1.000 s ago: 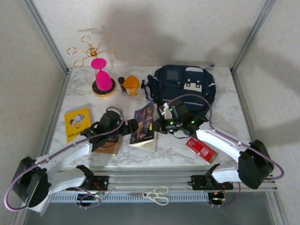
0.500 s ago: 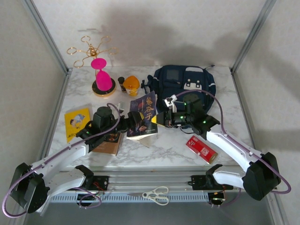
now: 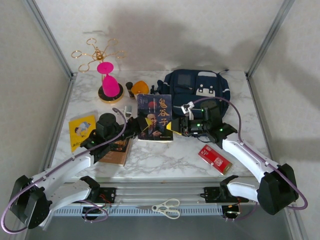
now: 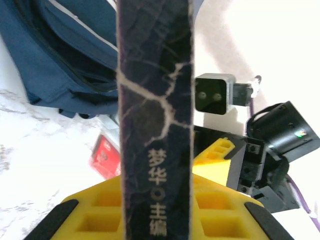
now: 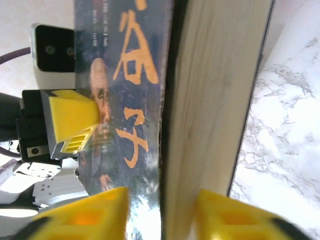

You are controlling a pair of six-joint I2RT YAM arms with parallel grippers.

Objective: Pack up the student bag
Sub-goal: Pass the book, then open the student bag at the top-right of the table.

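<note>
A dark book with yellow characters on its cover stands upright in the middle of the frame, above the bench, with one arm at each side of it; the left gripper is at the left edge of the book, and in the left wrist view its two yellow fingers are pressed on both sides of the spine, so it is clamped on the book; the right gripper is at the right edge, and in the right wrist view its fingers stand on both sides of the page edge, but I cannot tell if they press it or are a little apart. The student bag lies at the upper right of the bench, just behind the book and the right gripper. A red packet lies at the lower right of the bench; a yellow booklet is at the left; a brown book lies partly under the left arm; a pink cup on a gold wire stand is at the upper left.
</note>
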